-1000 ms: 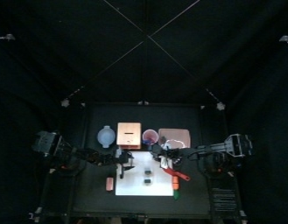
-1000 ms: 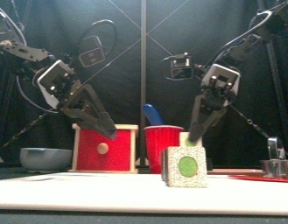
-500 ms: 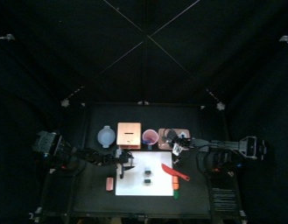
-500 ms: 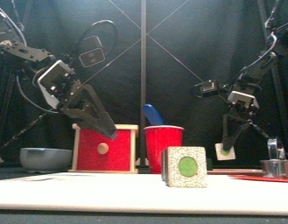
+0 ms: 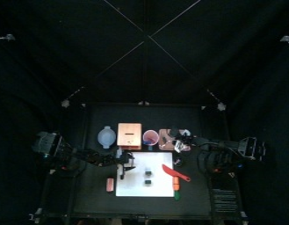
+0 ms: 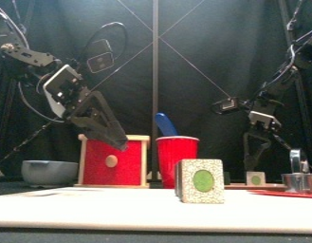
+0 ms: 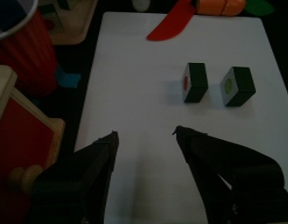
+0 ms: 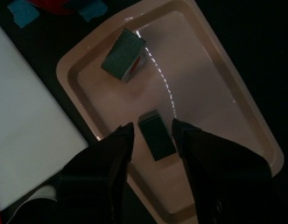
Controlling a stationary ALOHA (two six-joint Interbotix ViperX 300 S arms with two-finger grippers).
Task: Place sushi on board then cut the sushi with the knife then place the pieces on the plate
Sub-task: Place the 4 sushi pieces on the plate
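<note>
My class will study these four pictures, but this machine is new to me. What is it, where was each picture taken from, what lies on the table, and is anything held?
It is a robot with two black arms, each ending in a two-fingered claw. One picture looks down from high above, one level across the table, one from each wrist. On the white board lie two sushi pieces and a red knife; the left claw hangs open and empty over it. The right claw is open over the pink tray, astride one piece, with another piece beside it. Nothing seems held.
</note>
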